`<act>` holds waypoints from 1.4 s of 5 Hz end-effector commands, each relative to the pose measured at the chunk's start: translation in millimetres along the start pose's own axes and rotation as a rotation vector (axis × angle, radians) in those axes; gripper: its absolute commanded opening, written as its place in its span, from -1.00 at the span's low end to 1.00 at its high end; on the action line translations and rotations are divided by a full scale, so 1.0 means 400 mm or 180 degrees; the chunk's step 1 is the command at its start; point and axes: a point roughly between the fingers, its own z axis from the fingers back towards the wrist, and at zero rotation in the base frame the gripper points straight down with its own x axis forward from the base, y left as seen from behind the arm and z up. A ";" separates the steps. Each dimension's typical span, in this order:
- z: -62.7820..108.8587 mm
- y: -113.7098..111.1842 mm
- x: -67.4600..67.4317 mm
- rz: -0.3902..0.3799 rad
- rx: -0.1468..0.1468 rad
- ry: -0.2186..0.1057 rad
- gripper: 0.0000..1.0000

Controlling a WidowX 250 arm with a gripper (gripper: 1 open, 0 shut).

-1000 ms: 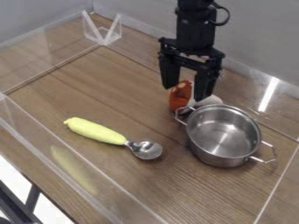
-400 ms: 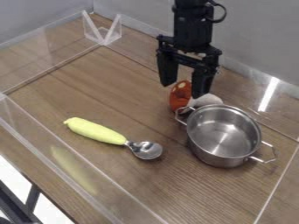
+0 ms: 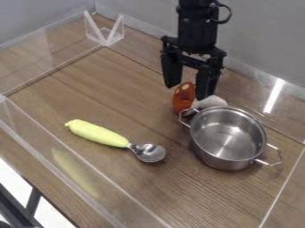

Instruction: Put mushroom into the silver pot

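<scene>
Since a second ago my gripper [image 3: 192,86] has lifted slightly in the picture; nothing else has shifted, and against the frame just before this one I see no change at all. My jaws stand wide apart and point downward, holding nothing.

I take the silver pot [image 3: 229,137] as my landmark. It sits on the wooden table [image 3: 84,89], open and with nothing inside. The mushroom [image 3: 184,95] stands just beyond the pot's far-left rim, very near it; whether it touches the rim I cannot tell. Its orange-brown cap shows between and below my fingers [image 3: 168,69], and I cannot tell whether either of them touches it. A pale rounded shape close beside the pot rim, right of the cap, is too unclear to name.

Left of the pot, a yellow-handled spoon [image 3: 114,140] lies flat, its silver bowl end the nearer to the pot but apart from it.

Clear walls [image 3: 27,107] edge the table. The pot's right handle lies near the right-hand wall. Left and beyond the pot, the wood is bare up to a small clear stand [image 3: 105,32] at the far wall.
</scene>
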 end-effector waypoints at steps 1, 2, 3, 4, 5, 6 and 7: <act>0.041 0.012 0.021 0.0016 0.0004 -0.0205 1.00; 0.039 0.014 0.024 -0.0005 0.0003 -0.0205 1.00; 0.039 0.016 0.026 -0.0026 0.0001 -0.0205 1.00; 0.035 0.018 0.029 -0.0046 0.0000 -0.0202 1.00; 0.031 0.021 0.032 -0.0067 0.0000 -0.0199 1.00; 0.031 0.024 0.034 -0.0088 -0.0001 -0.0200 1.00; 0.030 0.026 0.037 -0.0111 -0.0002 -0.0200 1.00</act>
